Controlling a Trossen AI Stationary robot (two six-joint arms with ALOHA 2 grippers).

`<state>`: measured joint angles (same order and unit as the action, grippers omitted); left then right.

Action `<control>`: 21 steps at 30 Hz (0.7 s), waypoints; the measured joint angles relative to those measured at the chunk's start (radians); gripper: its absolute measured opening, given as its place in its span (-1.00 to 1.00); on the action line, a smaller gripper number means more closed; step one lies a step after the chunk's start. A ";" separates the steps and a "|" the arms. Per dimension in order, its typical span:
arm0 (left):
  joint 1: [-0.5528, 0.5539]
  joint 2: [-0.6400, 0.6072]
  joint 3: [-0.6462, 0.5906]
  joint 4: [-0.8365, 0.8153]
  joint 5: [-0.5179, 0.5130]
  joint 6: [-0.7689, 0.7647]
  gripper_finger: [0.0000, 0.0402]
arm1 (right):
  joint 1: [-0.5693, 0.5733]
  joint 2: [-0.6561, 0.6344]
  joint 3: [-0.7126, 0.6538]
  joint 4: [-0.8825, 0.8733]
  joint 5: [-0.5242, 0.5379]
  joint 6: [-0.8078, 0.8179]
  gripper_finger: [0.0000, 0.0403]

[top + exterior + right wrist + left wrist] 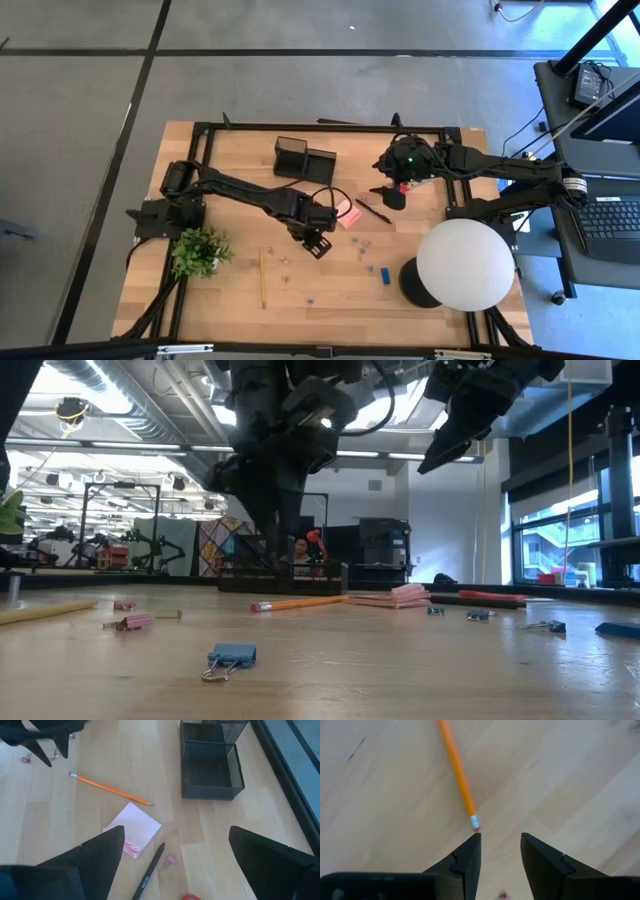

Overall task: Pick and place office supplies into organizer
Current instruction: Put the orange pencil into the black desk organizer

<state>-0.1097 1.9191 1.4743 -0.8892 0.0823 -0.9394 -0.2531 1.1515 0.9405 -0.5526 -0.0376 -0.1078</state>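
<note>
- Foliage of a small green potted plant (200, 250) sat near the left edge of the pale wooden table (230, 290), close to the base of the left arm.
- A yellow-tan pencil lay just right of the plant in the high view, well apart from the small black mesh desk organizer (304, 158), which stood at the far side of the table with its taller square cup joined to a lower tray.
- The left gripper (318, 243) hung over the middle of the table; its wrist view showed its two dark fingers (465, 862) partly apart with nothing between them, and the eraser end of an orange pencil (459, 775) lay on the wood just ahead of one fingertip, not gripped.
- A pink square sticky-note pad (347, 212) lay just right of that gripper, with a black pen (374, 210) beside it.
- Tiny clips (368, 243) were scattered on the wood nearer the front edge, and a small blue block (385, 274) lay among them.
- The right gripper (390, 194) hovered above the table right of the pen; its fingers (95, 851) stood spread wide and empty, framing the pad, the pen and the organizer below.
- A white globe lamp on a round black base (462, 264) stood at the table's right front corner.
</note>
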 joint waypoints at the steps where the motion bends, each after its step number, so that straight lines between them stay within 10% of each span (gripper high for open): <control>1: 0.000 0.001 -0.001 -0.016 -0.002 -0.014 -0.34 | 0.000 0.000 0.000 0.005 0.000 0.000 0.79; 21: -0.007 0.101 -0.005 -0.021 0.007 -0.091 -0.34 | 0.000 0.000 0.000 0.029 0.000 -0.001 0.79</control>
<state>-0.1169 2.0199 1.4689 -0.9102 0.0891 -1.0301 -0.2531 1.1519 0.9405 -0.5240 -0.0376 -0.1089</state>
